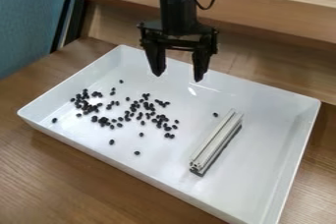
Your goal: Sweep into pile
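Table [59, 183]: wood, on the left, near and right sides of the tray.
Tray [298, 144]: white, 4 raised walls, set at a slant on the table.
Ledge [275, 12]: wood, beyond the tray's far wall.
Fabric [29, 26]: blue, upper left.
Gripper [178, 77]: black, 2 fingers; released, tips well apart. Hangs over the tray's far part, between the beans and the far wall as seen.
Bar [216, 142]: pale, grooved, dark along its lower side; lies diagonally on the tray floor, right of the beans. White floor lies between it and the right wall, and between its near end and the near wall.
Beans [103, 120]: black, many, scattered over the tray's left half in loose clumps. Strays: 1 just beside the bar's far end, 1 toward the left corner, 2 toward the near wall. A strip of floor separates most from the bar.
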`<state>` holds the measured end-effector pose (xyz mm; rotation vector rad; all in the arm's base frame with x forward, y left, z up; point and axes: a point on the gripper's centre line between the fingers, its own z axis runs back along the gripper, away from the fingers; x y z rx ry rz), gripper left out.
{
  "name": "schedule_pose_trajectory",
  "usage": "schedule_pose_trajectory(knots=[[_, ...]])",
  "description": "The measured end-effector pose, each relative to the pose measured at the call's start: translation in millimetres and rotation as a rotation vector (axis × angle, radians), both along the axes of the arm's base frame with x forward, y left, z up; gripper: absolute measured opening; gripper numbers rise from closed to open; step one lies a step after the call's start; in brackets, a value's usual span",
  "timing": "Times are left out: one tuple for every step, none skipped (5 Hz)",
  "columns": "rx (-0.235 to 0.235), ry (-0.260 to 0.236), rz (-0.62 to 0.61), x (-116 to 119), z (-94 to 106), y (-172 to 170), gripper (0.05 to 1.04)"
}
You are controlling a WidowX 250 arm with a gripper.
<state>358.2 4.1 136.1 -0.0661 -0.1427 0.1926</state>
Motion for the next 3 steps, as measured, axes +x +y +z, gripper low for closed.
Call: schedule_pose_trajectory(knots=[[-0.001,0.034,0.000,-0.1,-11.8,0.0,1.000],[-0.006,0.078,-0.049,3.3,-33.9,-17.4,1.000],[-0.023,0.082,-0.093,11.1,-41.2,-30.2,1.000]])
